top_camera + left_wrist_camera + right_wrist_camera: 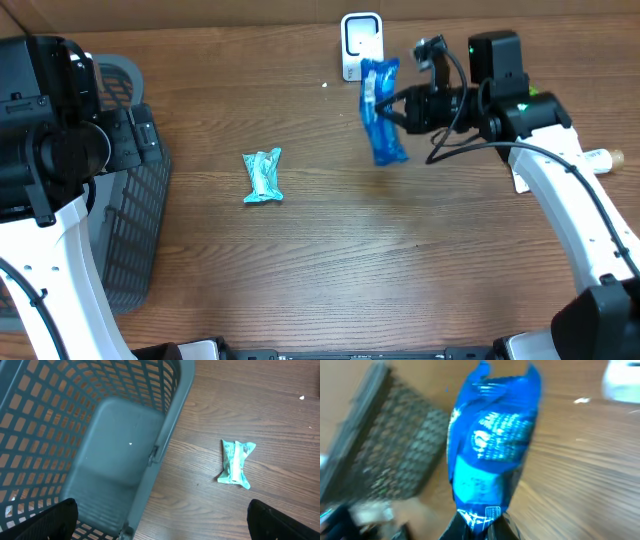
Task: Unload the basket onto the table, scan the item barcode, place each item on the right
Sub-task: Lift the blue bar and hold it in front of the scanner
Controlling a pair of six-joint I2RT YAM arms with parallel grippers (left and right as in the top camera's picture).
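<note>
Blue packet [381,112] hung in the air over the far side of the table [330,270], just in front of the white scanner [361,45] that stood at the table's back edge. The right gripper [398,108] reached in from the right and had its fingers clamped tight on the packet; from the overhead camera they pinched it around its middle. From overhead the packet's far end overlapped the scanner's near edge, and a broad stretch of wood ran across the middle and near side of the table.

Over on the left edge sat a grey mesh basket [135,230], well apart from the packet. The left gripper [162,520] hovered above the basket's rim with its jaws spread wide and nothing between them. A small teal packet [263,176] lay flat on the wood between the basket and the blue one, touching neither. A tiny white speck [326,85] lay near the scanner's left side. Behind the right arm, near the right edge, a small white thing with a tan tip [600,158] lay on the table; I could not tell what it was.

The packet itself was glossy bright blue with lighter print and a paler panel low down, creased and slightly twisted. The wrist view was blurred, so the print could not be read.
</note>
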